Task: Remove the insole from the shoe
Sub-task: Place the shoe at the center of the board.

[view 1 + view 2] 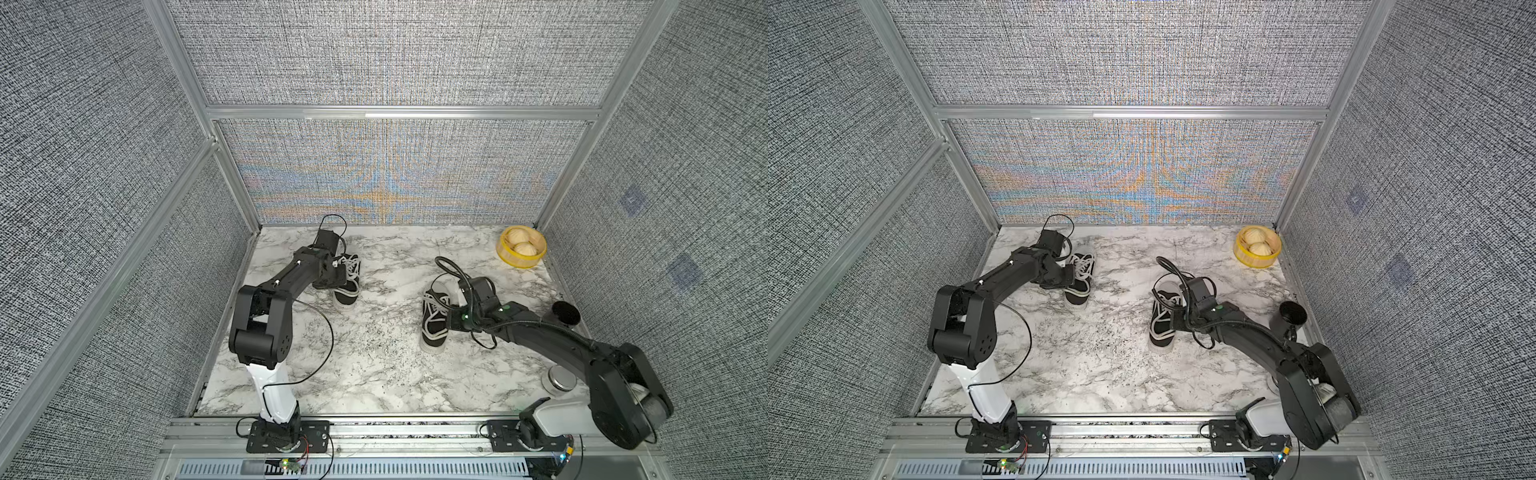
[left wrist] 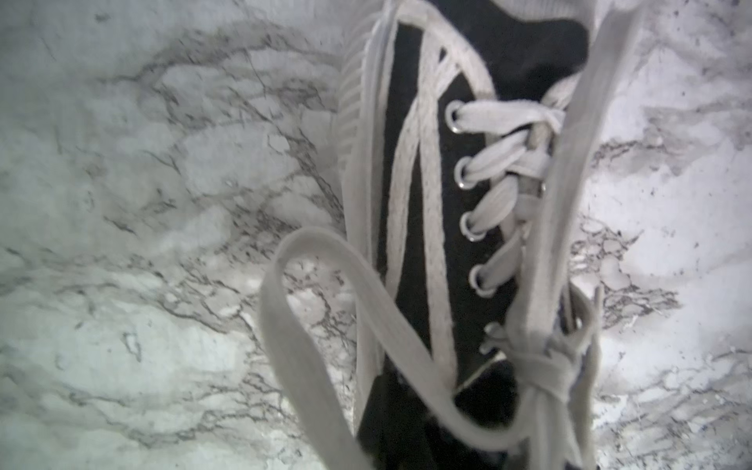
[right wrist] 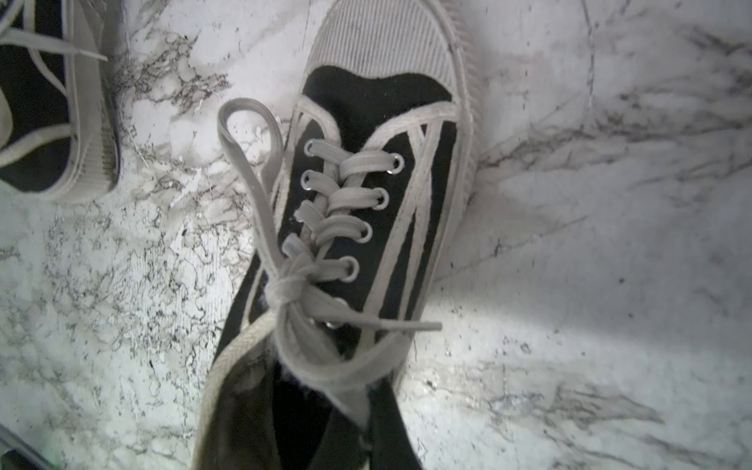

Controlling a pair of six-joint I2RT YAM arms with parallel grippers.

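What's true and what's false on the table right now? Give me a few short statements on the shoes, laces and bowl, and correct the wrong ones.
1. Two black shoes, the left shoe and the right shoe, stand apart on the marble table. True.
2. The right shoe's laces have been pulled out. False: they are threaded and tied in a bow.
3. The yellow bowl holds two pale round items. True.
4. The yellow bowl sits between the two shoes. False: it is in the far right corner of the table, away from both.
5. Both shoes point their toes at the back wall. True.
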